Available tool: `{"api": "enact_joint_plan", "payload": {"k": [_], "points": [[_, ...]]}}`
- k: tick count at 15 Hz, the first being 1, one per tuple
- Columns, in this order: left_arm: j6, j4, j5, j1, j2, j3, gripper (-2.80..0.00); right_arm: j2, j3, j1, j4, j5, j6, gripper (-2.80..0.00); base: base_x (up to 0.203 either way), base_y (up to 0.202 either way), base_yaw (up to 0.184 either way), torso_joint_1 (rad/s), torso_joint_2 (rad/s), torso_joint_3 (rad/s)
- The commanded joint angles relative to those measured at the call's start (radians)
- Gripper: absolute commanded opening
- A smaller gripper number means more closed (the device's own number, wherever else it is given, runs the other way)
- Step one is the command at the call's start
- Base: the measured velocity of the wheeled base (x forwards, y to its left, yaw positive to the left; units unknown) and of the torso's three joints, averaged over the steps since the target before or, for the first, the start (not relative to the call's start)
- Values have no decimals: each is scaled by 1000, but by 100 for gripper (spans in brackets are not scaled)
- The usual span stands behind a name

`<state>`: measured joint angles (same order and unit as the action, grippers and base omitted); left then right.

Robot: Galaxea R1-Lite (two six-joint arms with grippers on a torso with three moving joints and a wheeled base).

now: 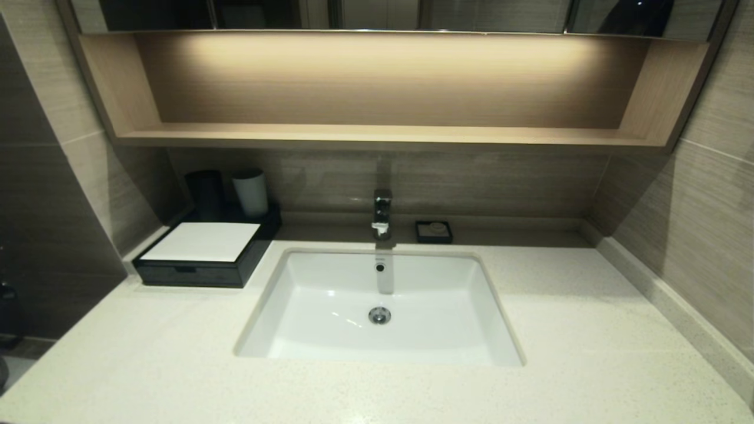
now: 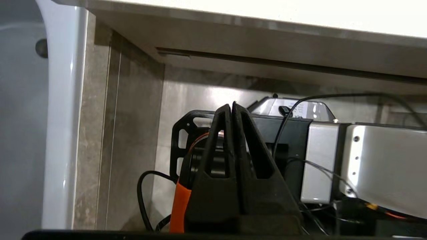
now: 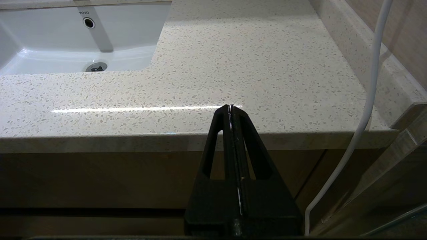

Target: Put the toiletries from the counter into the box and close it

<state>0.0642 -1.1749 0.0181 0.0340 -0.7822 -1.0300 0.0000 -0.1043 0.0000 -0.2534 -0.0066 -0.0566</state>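
The black box (image 1: 200, 268) with its white top panel sits at the back left of the cream speckled counter (image 1: 589, 330), and its front drawer is pushed in. No toiletries show on the counter in any view. Neither arm appears in the head view. My left gripper (image 2: 232, 106) hangs below the counter's edge, shut with nothing between its fingers, facing the robot's own body. My right gripper (image 3: 231, 108) is shut and empty, held in front of the counter's front edge at the right of the sink (image 3: 43, 53).
A black tumbler (image 1: 205, 191) and a white-grey cup (image 1: 250, 191) stand behind the box. A chrome tap (image 1: 382, 215) and a small black soap dish (image 1: 433, 231) sit at the back. The white sink (image 1: 330, 353) fills the middle. A white cable (image 3: 367, 110) hangs near the right gripper.
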Motion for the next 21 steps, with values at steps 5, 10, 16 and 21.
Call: {"api": "enact_joint_plan", "payload": {"k": [5,10,16,21], "points": [[-43,338,5,-10,454,461,-280,2,0,0,-2,0,-1,-280,0,0,0,0,0,0],[-153,689,8,-31,679,785,-280,2,0,0,-1,0,-2,-280,0,0,0,0,0,0],[-111,1023,-34,-34,784,966,-280,1,0,0,-1,-1,0,-280,0,0,0,0,0,0],[-63,1037,-26,-34,784,972,-280,1,0,0,-1,-1,-2,-280,0,0,0,0,0,0]]}}
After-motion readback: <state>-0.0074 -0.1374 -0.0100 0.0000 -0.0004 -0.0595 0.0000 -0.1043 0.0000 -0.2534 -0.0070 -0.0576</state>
